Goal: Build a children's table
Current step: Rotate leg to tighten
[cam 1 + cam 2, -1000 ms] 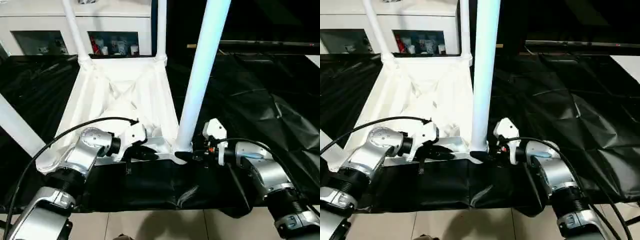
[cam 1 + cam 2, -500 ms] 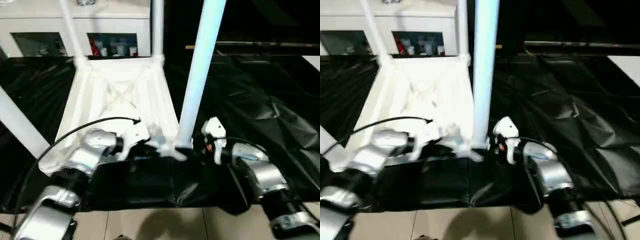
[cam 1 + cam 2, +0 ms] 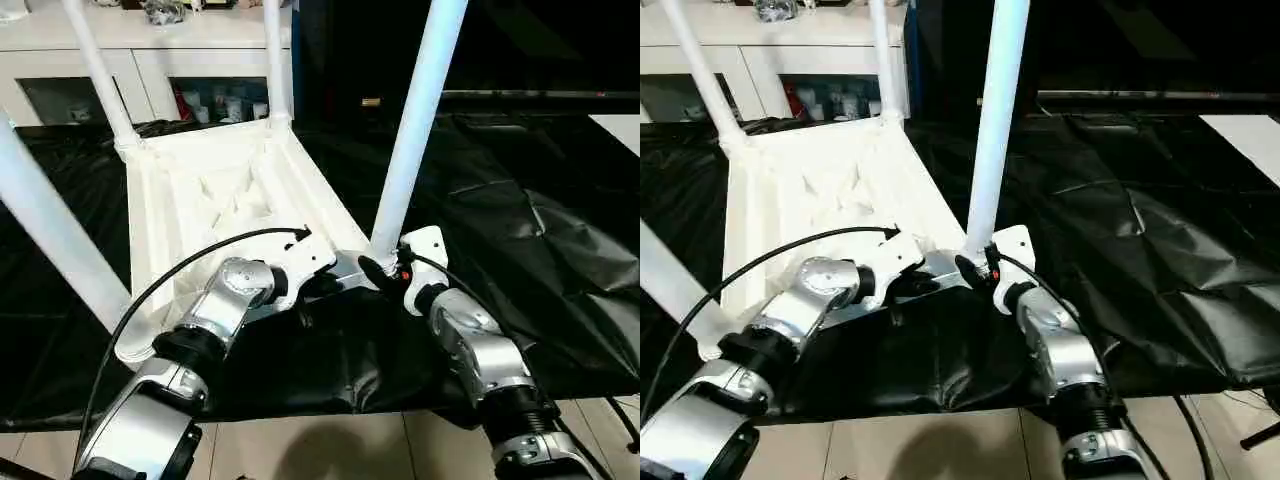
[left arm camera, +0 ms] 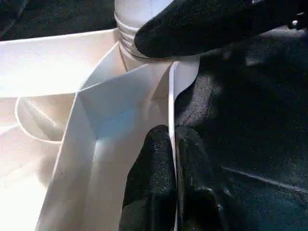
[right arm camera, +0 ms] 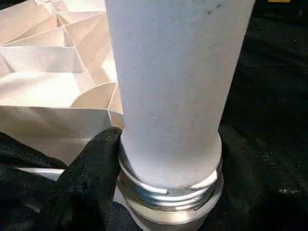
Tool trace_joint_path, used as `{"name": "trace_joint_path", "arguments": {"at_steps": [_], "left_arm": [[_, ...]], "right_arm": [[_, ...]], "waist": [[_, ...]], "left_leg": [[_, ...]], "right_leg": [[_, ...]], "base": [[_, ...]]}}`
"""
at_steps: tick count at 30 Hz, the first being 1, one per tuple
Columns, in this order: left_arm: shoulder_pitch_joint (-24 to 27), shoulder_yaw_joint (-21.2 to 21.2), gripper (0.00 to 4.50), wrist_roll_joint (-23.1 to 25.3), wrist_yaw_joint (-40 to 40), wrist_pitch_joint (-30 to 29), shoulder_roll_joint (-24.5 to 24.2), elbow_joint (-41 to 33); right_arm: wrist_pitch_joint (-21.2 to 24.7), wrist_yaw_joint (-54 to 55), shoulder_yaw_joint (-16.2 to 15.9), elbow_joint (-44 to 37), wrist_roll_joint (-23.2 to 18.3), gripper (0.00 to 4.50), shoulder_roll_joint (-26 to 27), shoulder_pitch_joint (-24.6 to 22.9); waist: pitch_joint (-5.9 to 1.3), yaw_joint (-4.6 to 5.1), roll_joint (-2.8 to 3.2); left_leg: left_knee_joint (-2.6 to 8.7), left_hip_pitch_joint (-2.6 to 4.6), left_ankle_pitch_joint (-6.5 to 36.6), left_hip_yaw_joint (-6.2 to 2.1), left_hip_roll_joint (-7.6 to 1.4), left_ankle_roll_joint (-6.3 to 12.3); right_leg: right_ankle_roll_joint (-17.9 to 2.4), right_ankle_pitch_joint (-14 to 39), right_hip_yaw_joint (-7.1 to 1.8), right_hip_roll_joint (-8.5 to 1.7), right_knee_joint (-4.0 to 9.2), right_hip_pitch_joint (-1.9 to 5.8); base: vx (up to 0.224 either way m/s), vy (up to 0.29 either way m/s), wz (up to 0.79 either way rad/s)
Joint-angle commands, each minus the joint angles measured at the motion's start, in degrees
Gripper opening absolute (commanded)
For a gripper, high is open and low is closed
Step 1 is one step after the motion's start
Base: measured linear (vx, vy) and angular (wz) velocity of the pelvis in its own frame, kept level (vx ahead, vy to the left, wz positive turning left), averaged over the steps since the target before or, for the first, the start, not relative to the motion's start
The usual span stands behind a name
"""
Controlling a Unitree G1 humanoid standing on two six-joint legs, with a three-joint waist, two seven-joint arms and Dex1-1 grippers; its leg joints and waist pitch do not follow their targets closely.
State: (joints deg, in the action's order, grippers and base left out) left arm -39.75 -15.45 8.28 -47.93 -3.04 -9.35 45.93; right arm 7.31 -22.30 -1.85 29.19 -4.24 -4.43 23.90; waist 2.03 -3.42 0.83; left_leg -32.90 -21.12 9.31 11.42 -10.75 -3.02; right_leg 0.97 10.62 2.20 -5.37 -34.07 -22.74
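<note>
Four white legs rise from the children's table (image 3: 215, 190), which lies upside down, ribbed underside up, on the black-draped tabletop (image 3: 520, 210). The near right leg (image 3: 415, 130) stands in its corner socket, threads showing at its base. The left hand (image 4: 173, 183) is pinched shut on the thin near rim of the top, one finger on each side, just left of that socket. The right hand (image 3: 378, 272) is partly open at the leg's base, one black finger (image 5: 91, 168) touching the threaded end.
</note>
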Motion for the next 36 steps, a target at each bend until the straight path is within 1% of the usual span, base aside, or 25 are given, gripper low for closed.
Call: {"name": "trace_joint_path", "arguments": {"at_steps": [1,2,3,5,7,8,9,10,11,12,16,17,18,20,21,22,24,25,27,28,29,31,32,33,36], "left_arm": [[1.03,-0.11,0.00,-1.87,1.53,1.77,3.64,1.03],[1.07,-0.01,0.00,-1.93,1.30,1.77,3.50,1.05],[1.21,0.25,0.00,-1.94,0.95,1.98,3.02,1.01],[1.30,0.38,0.00,-2.00,0.65,1.98,2.71,0.91],[1.54,0.62,0.00,-2.18,-0.53,2.41,1.76,0.54],[1.54,0.62,0.00,-2.18,-0.53,2.41,1.76,0.54],[1.99,0.72,0.00,-2.76,-2.83,2.92,0.55,-0.35],[2.18,0.76,0.00,-3.03,-3.75,2.87,0.12,-0.73],[2.52,0.72,0.00,-3.45,-5.42,3.04,-0.65,-1.38],[2.73,0.70,0.00,-3.63,-6.31,3.17,-1.03,-1.75],[4.20,0.77,0.00,-5.55,-12.45,3.77,-3.08,-3.96],[5.24,0.19,0.00,-6.08,-16.46,5.01,-5.08,-5.58],[5.33,0.14,0.00,-6.15,-16.79,5.08,-5.21,-5.72],[6.72,-0.13,0.00,-7.67,-21.26,5.12,-6.75,-8.19],[7.07,-0.01,0.00,-8.24,-22.14,4.66,-6.99,-8.98],[7.07,-0.01,0.00,-8.24,-22.14,4.66,-6.99,-8.98],[7.81,0.24,0.00,-9.88,-24.53,3.10,-7.57,-11.06],[8.07,0.28,0.00,-10.50,-25.56,2.42,-7.82,-11.88],[8.28,0.29,0.00,-10.96,-26.46,1.72,-8.06,-12.57],[8.44,0.37,0.00,-10.90,-26.59,1.66,-8.21,-12.93],[8.50,0.44,0.00,-10.90,-26.69,1.63,-8.30,-13.03],[8.64,0.80,0.00,-10.57,-26.46,1.87,-8.52,-13.08],[8.64,0.81,0.00,-10.57,-26.46,1.88,-8.52,-13.07],[8.64,1.02,0.00,-10.35,-26.39,1.95,-8.63,-12.91],[8.78,1.44,0.00,-9.82,-26.11,2.00,-8.88,-12.79]], "right_arm": [[0.13,-4.33,-2.95,-0.62,-2.51,3.30,3.62,-0.49],[0.13,-4.98,-2.84,-0.92,-2.83,3.44,3.52,-0.52],[0.16,-6.74,-2.68,-1.69,-3.29,3.47,2.93,-0.51],[0.09,-8.11,-2.85,-2.16,-3.49,3.54,2.27,-0.45],[1.07,-12.19,-3.67,-3.40,-4.00,3.85,-0.20,-0.15],[1.07,-12.19,-3.67,-3.40,-4.00,3.85,-0.20,-0.15],[1.46,-18.08,-5.11,-4.96,-4.20,3.85,-3.92,-0.34],[1.53,-19.96,-5.49,-5.45,-4.29,3.85,-5.16,-0.43],[1.51,-22.81,-6.05,-6.20,-4.33,3.85,-7.13,-0.55],[1.48,-24.16,-6.22,-6.54,-4.34,3.85,-8.02,-0.62],[1.70,-29.74,-6.91,-8.46,-4.53,3.85,-12.29,-0.64],[2.45,-32.66,-7.13,-9.67,-4.88,3.85,-14.17,-0.68],[2.48,-32.80,-7.15,-9.72,-4.87,3.85,-14.27,-0.69],[2.96,-35.19,-7.71,-10.41,-5.17,3.85,-15.89,-0.90],[3.09,-36.12,-7.90,-10.54,-5.38,3.85,-16.37,-0.98],[3.09,-36.12,-7.90,-10.54,-5.38,3.85,-16.37,-0.98],[3.29,-37.75,-8.27,-10.81,-5.75,3.85,-16.98,-1.09],[3.31,-38.23,-8.39,-10.89,-5.78,3.85,-17.08,-1.10],[3.10,-38.55,-8.59,-10.76,-5.62,3.85,-17.09,-1.07],[3.21,-39.24,-8.88,-10.78,-5.69,3.72,-17.13,-1.10],[3.32,-39.61,-9.11,-10.84,-5.65,3.60,-17.18,-1.14],[3.70,-40.64,-9.92,-10.98,-5.55,3.50,-17.48,-1.24],[3.69,-40.65,-9.94,-10.97,-5.53,3.41,-17.49,-1.24],[3.47,-40.81,-10.35,-10.74,-5.24,3.16,-17.66,-1.21],[2.97,-41.10,-10.66,-10.10,-4.78,2.96,-17.86,-1.11]], "waist": [[-2.56,0.06,-1.39],[-2.55,0.03,-1.45],[-2.55,-0.01,-1.60],[-2.53,-0.07,-1.57],[-2.58,-0.12,-1.65],[-2.59,-0.20,-1.60],[-2.71,-0.38,-1.88],[-2.84,-0.44,-1.85],[-2.74,-0.49,-1.89],[-2.80,-0.56,-2.04],[-2.87,-0.89,-2.08],[-2.83,-0.92,-2.16],[-2.79,-1.14,-2.13],[-2.87,-1.33,-2.12],[-2.86,-1.42,-1.88],[-2.84,-1.46,-1.84],[-2.95,-1.98,-1.82],[-2.95,-2.04,-1.85],[-2.94,-2.11,-1.89],[-2.91,-2.07,-1.93],[-2.85,-2.11,-2.26],[-2.75,-2.08,-2.17],[-2.80,-2.08,-2.30],[-2.79,-2.03,-2.29],[-2.80,-1.96,-2.28]], "left_leg": [[4.27,0.64,20.24,-1.28,-1.83,1.18],[4.25,0.71,20.33,-1.27,-1.84,1.29],[4.21,0.69,20.37,-1.25,-1.86,1.55],[4.27,0.65,19.98,-1.29,-1.92,1.66],[4.27,0.48,19.39,-1.29,-1.94,1.86],[4.23,0.59,19.24,-1.22,-1.97,1.95],[4.16,0.44,17.93,-1.24,-1.97,2.41],[4.05,0.29,16.99,-1.19,-2.02,2.74],[3.94,0.23,16.21,-1.02,-2.03,3.24],[3.80,0.18,15.37,-0.92,-2.00,3.74],[3.67,0.14,13.52,-0.86,-2.07,4.41],[3.64,0.14,13.21,-0.77,-2.11,4.56],[3.67,0.04,12.81,-0.80,-2.10,4.72],[3.67,0.20,12.74,-0.77,-2.31,4.61],[3.71,0.30,12.52,-0.73,-2.46,4.57],[3.73,0.39,12.73,-0.69,-2.52,4.48],[3.65,0.79,12.53,-0.53,-2.64,4.29],[3.67,0.57,12.05,-0.55,-2.66,4.30],[3.69,0.41,11.66,-0.54,-2.54,4.23],[3.67,0.35,11.75,-0.52,-2.49,4.23],[3.63,0.24,11.96,-0.54,-2.40,4.20],[3.71,0.24,12.31,-0.57,-2.39,4.00],[3.70,0.29,12.50,-0.62,-2.43,3.84],[3.72,0.29,12.48,-0.63,-2.40,3.68],[3.71,0.32,12.37,-0.63,-2.39,3.56]], "right_leg": [[-7.82,24.27,-1.65,-2.73,5.46,1.18],[-7.79,24.71,-1.65,-2.75,5.50,1.14],[-7.70,25.01,-1.66,-2.82,5.54,1.20],[-7.60,25.23,-1.63,-2.83,5.55,1.19],[-7.63,24.38,-1.62,-2.77,5.44,1.40],[-7.75,23.89,-1.67,-2.76,5.43,1.29],[-8.19,22.15,-1.61,-2.79,5.17,1.69],[-8.50,20.59,-1.64,-2.80,4.93,1.86],[-9.01,19.06,-1.72,-2.81,4.85,1.71],[-9.50,18.05,-1.67,-2.80,4.70,1.82],[-10.33,16.43,-1.57,-2.85,4.40,1.99],[-10.51,15.97,-1.57,-2.76,4.36,1.92],[-10.42,16.00,-1.54,-2.75,4.22,2.04],[-10.53,15.97,-1.53,-2.77,4.13,1.97],[-10.95,15.22,-1.56,-2.72,4.03,1.75],[-11.25,15.04,-1.56,-2.69,4.03,1.69],[-12.01,13.85,-1.65,-2.64,3.91,1.44],[-12.57,12.60,-1.63,-2.66,3.64,1.62],[-12.52,11.91,-1.60,-2.63,3.48,1.72],[-12.48,12.05,-1.62,-2.67,3.53,1.73],[-12.11,13.00,-1.64,-2.82,3.61,1.83],[-11.46,14.75,-1.62,-2.84,3.83,1.79],[-11.06,15.58,-1.62,-2.89,3.84,1.79],[-10.80,15.86,-1.65,-2.85,3.88,1.75],[-10.75,15.67,-1.68,-2.82,3.86,1.70]], "base": [[0.000,0.000,0.00],[0.000,0.000,0.00],[0.000,0.000,0.00],[0.000,0.000,0.00],[0.000,0.000,0.00],[0.000,0.000,0.00],[0.000,0.000,0.00],[0.000,0.000,0.00],[0.000,0.000,0.00],[0.000,0.000,0.00],[0.000,0.000,0.00],[0.000,0.000,0.00],[0.000,0.000,0.00],[0.000,0.000,0.00],[0.000,0.000,0.00],[0.000,0.000,0.00],[0.000,0.000,0.00],[0.000,0.000,0.00],[0.000,0.000,0.00],[0.000,0.000,0.00],[0.000,0.000,0.00],[0.000,0.000,0.00],[0.000,0.000,0.00],[0.000,0.000,0.00],[0.000,0.000,0.00]]}}
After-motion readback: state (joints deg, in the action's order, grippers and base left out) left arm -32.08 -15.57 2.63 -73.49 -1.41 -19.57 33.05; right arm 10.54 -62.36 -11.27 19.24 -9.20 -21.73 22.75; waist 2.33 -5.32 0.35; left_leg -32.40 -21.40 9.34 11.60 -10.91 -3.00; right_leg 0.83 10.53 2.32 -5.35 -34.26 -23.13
